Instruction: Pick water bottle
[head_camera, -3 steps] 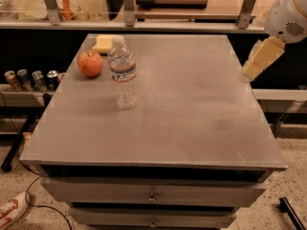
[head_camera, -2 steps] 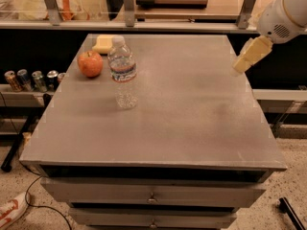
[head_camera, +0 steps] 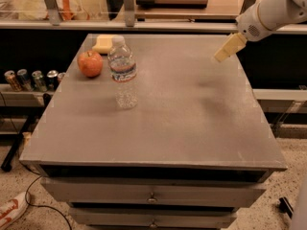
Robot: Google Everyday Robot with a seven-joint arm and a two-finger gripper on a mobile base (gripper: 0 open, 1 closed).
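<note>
The water bottle (head_camera: 123, 73) stands upright on the left half of the grey table (head_camera: 192, 123). It is clear and ribbed, with a white cap and a red, white and blue label band. My gripper (head_camera: 227, 49) hangs in the air over the table's back right part, far to the right of the bottle. It holds nothing.
A red apple (head_camera: 90, 63) and a yellow sponge (head_camera: 103, 43) lie just left of and behind the bottle. Several drink cans (head_camera: 29, 79) stand on a lower shelf left of the table. A counter with a railing (head_camera: 158, 23) runs behind the table. Drawers (head_camera: 151, 195) sit under the tabletop.
My gripper has moved left and slightly down, from beyond the table's right edge to over its back right part. The bottle, apple and sponge have not moved.
</note>
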